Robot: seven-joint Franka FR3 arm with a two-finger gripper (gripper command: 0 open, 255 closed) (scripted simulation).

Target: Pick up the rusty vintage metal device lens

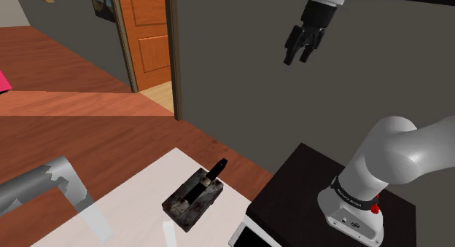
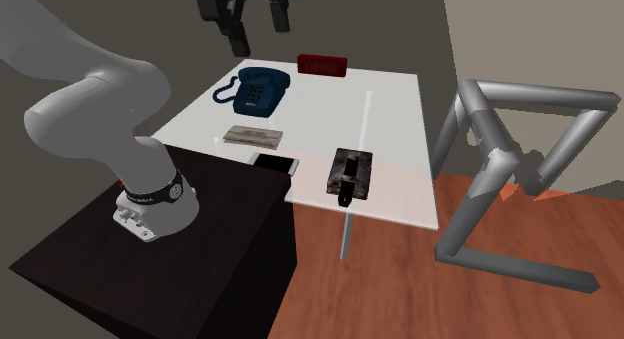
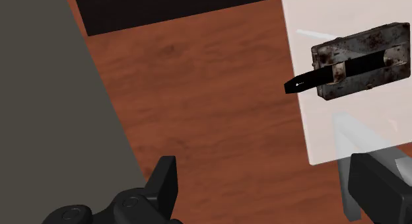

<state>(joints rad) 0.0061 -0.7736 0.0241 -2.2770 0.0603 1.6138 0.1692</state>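
Pincer (image 1: 297,57) wide open and empty: in the wrist view my two fingers (image 3: 165,183) stand far apart with only floor between them. I hang high above the worktop (image 1: 135,205), well apart from everything on it.

Target is the rusty device (image 1: 193,200), a mottled brown-grey box with a black bar (image 3: 343,71) along its top. It lies flat near the worktop's edge, and the bar's tip pokes out past that edge.

Key relation: the device lies far below me and off to one side, out beyond one finger rather than between the two. The shoulder view puts it down and to the left of me. I look to be over the wood floor (image 3: 218,104) beside the worktop, not over the device.

The long axis of box and bar runs roughly along the line from finger to finger. I judge I need about a quarter wrist turn to close across the narrow width, plus a sideways shift and a long descent.

Hard to tell:
- Whether the black bar is the lens part or a lever.
- What the pale see-through strip (image 3: 356,133) beside the device is; it could get in the way.
- The second exterior view cuts my pincer off at its top edge.

Blue telephone (image 2: 255,90) and red block (image 2: 321,63) sit well apart from the device.
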